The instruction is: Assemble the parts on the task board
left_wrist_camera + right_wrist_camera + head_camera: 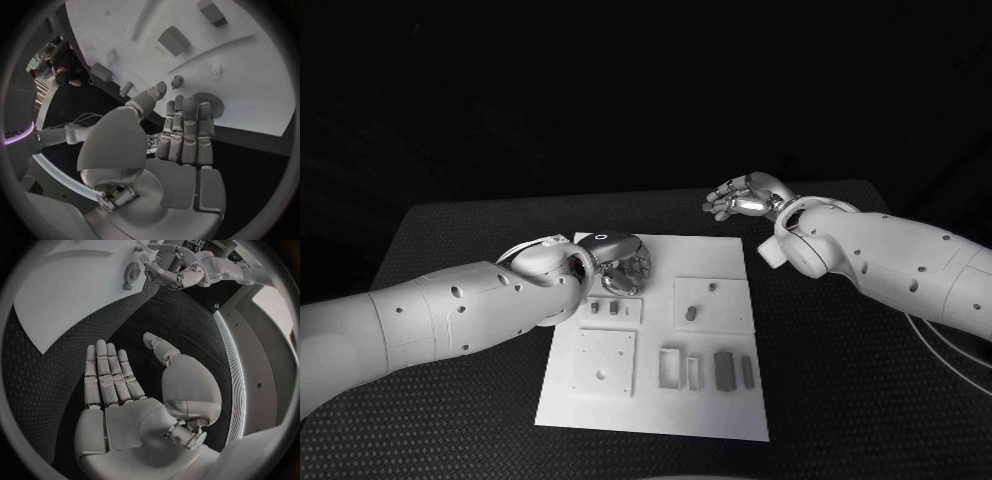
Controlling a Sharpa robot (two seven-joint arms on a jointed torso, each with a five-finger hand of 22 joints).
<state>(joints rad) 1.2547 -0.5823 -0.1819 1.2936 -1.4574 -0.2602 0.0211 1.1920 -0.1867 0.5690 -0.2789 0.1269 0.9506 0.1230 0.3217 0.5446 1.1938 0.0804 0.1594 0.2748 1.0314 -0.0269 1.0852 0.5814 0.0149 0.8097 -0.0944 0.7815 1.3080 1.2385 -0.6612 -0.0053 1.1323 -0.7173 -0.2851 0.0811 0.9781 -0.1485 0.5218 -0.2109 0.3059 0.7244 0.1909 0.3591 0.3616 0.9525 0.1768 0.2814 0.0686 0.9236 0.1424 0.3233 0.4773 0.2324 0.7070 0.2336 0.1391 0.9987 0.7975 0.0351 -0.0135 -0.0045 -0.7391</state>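
Two hands were in view, both holding nothing with fingers apart. The left hand (620,262) hovered over the upper left corner of the white task board (711,412), fingers partly curled, just beside a small gear-like part (206,100). The right hand (747,196) hung above the black desk (877,400) past the board's upper right corner. Several small parts (723,368) lay in the board's lower middle.

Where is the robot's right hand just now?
In the head view the right hand hangs over the bare black table, just beyond the task board's far right corner, holding nothing.
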